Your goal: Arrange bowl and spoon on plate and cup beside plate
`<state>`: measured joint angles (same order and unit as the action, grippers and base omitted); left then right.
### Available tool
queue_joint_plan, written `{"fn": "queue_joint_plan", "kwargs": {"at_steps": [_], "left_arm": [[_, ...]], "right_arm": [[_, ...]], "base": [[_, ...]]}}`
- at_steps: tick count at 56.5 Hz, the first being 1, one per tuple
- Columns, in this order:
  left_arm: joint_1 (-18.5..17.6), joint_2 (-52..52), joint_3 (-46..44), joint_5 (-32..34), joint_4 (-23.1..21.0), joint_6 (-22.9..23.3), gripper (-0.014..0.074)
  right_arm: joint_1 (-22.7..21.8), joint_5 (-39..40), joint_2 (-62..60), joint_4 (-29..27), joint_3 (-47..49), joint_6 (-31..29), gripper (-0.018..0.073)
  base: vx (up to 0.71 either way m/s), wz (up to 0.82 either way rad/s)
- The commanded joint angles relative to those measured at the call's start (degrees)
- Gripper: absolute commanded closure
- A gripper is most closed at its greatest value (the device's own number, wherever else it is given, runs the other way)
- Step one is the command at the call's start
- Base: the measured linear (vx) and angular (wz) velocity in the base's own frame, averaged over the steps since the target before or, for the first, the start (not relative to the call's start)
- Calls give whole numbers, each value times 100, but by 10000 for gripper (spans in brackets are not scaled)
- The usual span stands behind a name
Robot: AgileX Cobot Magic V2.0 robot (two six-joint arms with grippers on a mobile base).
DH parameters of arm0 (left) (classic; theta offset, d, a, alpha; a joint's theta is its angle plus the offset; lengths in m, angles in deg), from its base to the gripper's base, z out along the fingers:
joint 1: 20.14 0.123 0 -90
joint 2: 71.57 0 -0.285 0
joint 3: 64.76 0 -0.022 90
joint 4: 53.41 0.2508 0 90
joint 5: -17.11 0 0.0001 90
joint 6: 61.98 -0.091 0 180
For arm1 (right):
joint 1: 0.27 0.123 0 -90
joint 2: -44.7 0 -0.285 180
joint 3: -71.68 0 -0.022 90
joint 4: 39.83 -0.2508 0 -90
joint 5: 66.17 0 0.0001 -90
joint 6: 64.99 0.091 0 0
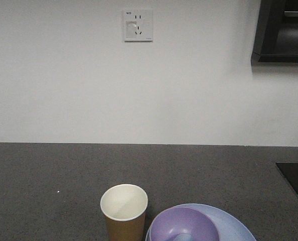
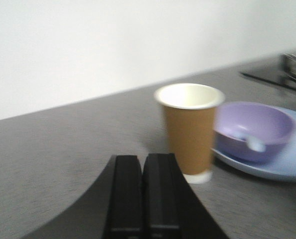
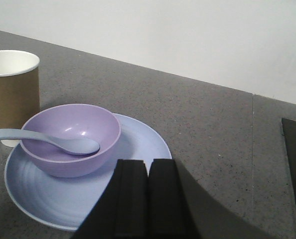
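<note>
Right wrist view: spoon in bowl on plate; cup just left, upright. Light, crushable paper; grip mid-wall. Both jaws clenched, empty

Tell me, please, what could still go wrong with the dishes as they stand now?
1. The left hand, shut and empty, is close to the cup; a careless move could tip this tall, light cup.
2. The spoon handle sticks out over the bowl rim toward the cup, so a bump could flip it out.
3. The right hand is over the plate edge.
</note>
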<state>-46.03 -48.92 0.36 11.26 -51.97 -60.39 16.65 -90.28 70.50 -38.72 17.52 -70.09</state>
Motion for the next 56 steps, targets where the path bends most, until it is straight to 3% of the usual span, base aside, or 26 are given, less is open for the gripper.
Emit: {"fn": "queue_joint_plan", "kwargs": {"at_steps": [1,7,12,16,56], "left_arm": [[670,-513,370,652,-109,2,599],[1374,-1144,907,640,-102,2,599],[1711,-1486,1233,620,-95,2,599],[1873,-1667,1219,242,-46,2,599],[1881,-1640,1219,201,-56,2,599]], "right_arm": [[-12,509,43,11,159,-35,565],[-12,509,43,11,159,-35,565],[-12,509,43,11,159,-35,565],[-12,503,43,11,159,-35,565],[-12,503,43,11,159,-35,565]], "base": [[0,0],[0,0],[0,0],[0,0],[0,0]]}}
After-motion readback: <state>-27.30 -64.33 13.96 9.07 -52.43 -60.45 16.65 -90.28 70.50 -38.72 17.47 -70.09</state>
